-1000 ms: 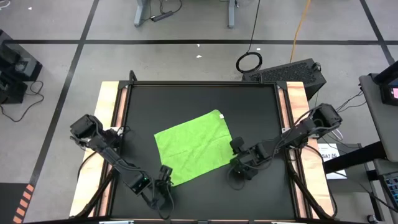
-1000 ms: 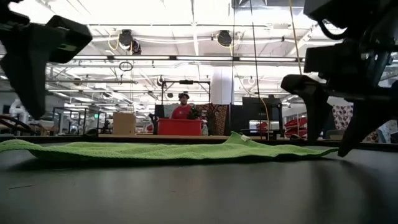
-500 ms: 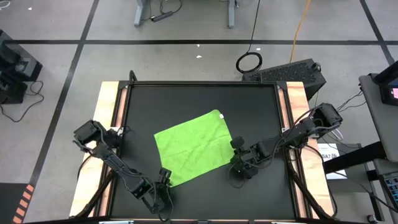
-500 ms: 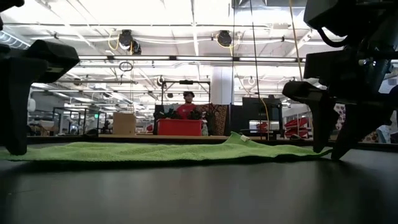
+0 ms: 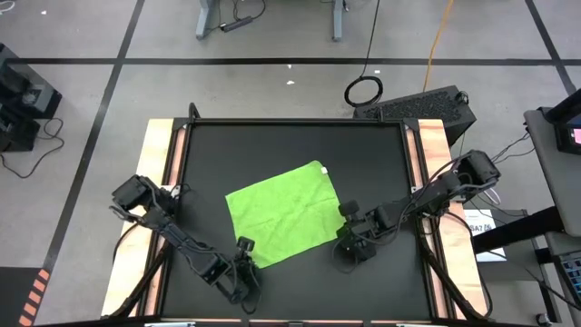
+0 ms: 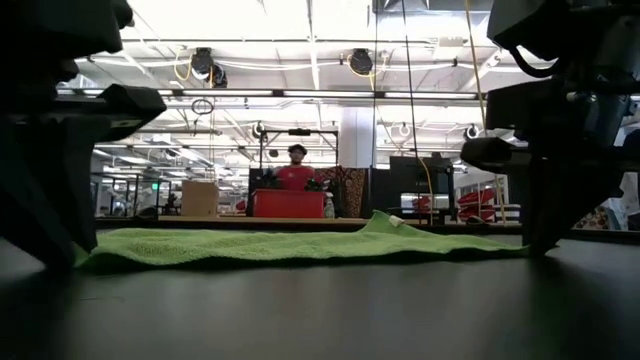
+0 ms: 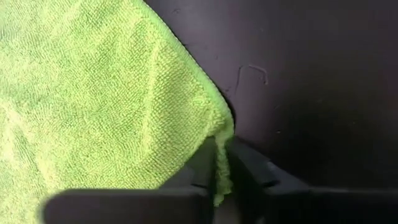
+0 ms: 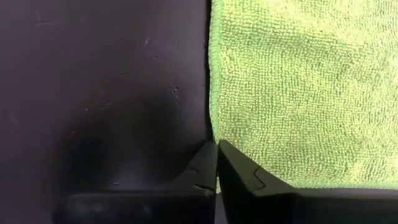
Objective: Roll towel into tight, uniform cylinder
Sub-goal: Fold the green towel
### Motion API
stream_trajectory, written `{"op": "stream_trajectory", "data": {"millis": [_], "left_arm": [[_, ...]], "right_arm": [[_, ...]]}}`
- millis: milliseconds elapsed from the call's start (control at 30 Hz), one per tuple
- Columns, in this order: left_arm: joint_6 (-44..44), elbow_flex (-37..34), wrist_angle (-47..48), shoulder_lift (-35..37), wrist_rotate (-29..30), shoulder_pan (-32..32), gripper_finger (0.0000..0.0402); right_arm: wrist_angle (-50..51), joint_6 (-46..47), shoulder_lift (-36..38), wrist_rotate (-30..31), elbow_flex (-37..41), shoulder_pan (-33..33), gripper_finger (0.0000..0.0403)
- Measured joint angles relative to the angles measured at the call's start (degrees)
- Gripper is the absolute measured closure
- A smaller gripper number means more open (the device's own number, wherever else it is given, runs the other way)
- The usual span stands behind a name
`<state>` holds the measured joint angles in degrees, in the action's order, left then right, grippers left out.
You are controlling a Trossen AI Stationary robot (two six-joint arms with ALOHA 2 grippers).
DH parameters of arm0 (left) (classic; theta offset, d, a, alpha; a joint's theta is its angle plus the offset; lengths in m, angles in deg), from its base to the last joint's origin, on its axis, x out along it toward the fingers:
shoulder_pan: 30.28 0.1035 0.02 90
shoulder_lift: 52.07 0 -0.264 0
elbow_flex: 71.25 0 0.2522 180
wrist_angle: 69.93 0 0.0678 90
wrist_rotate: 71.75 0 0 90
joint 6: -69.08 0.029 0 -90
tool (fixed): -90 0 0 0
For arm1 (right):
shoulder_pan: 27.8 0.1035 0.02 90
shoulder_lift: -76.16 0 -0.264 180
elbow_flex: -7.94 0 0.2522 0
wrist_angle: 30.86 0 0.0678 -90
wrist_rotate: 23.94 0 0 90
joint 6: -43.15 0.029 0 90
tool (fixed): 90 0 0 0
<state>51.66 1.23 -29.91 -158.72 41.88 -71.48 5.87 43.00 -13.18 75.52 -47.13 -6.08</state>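
Note:
The lime-green towel (image 5: 283, 216) lies spread flat and skewed on the black mat (image 5: 290, 145). My left gripper (image 5: 245, 258) is at the towel's near-left corner, pointing steeply down, and is shut on that corner (image 7: 222, 163). My right gripper (image 5: 349, 238) stands shut at the towel's near-right corner, also pointing steeply down, with its tips (image 8: 216, 149) right on the towel's edge. In the low view the towel (image 6: 300, 245) lies low between the two grippers, with its far corner slightly raised. My left gripper pinches the towel's near-left corner (image 7: 219, 140) between its two fingers, coming from above and slanting down. The tip of the corner stands up in a small fold between the fingers; the rest of the towel lies flat on the mat. My right gripper's shut fingertips (image 8: 208, 163) stand on the towel's side edge (image 8: 212, 127) near its near-right corner, coming from above. Whether any cloth is caught between them I cannot tell. The towel lies flat there.
Bare black mat surrounds the towel on all sides, framed by wooden strips (image 5: 160, 182) at left and right. A dark case (image 5: 422, 104) and a cable loop (image 5: 364, 90) lie on the floor beyond the far edge. A person (image 6: 296, 172) stands far off in the room.
My left gripper has sunk toward the towel's near-left corner and shut on it. My right gripper has stayed at the near-right corner and shut, its fingers coming together at the towel's edge. The towel has stayed spread flat.

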Motion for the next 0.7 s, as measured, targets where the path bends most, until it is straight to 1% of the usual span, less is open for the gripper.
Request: {"op": "stream_trajectory", "data": {"millis": [33, 67, 167, 400, 467, 567, 700], "left_arm": [[0.3, 0.0, 0.0, 0.0, -0.1, 0.1, 0.0385], [0.7, 0.0, 0.1, 0.0, -0.1, 0.1, 0.0391], [0.3, -0.1, 0.4, 0.5, -0.3, 0.1, 0.0391], [-0.3, 1.0, 0.7, 4.0, -2.6, -0.1, 0.0397], [-0.3, 1.3, -0.5, 5.6, -2.8, -0.2, 0.0398], [-0.3, 1.3, -2.6, 7.9, -4.1, -0.3, 0.0398], [-1.8, 1.4, -5.1, 10.1, -4.8, -0.3, 0.0399]], "right_arm": [[0.2, 0.6, 0.5, -0.4, 0.0, 0.0, 0.0401], [0.3, 1.4, 1.0, -0.4, 0.1, 0.1, 0.0401], [0.8, 3.5, 3.3, -1.5, 0.2, 0.7, 0.0402], [0.8, 9.3, 9.6, -8.5, 0.1, 2.8, 0.0402], [0.8, 11.2, 11.5, -10.3, 0.1, 3.7, 0.0402], [0.3, 14.4, 13.8, -14.9, 0.0, 4.6, 0.0403], [-0.9, 18.3, 15.1, -18.3, 0.0, 6.3, 0.0403]]}}
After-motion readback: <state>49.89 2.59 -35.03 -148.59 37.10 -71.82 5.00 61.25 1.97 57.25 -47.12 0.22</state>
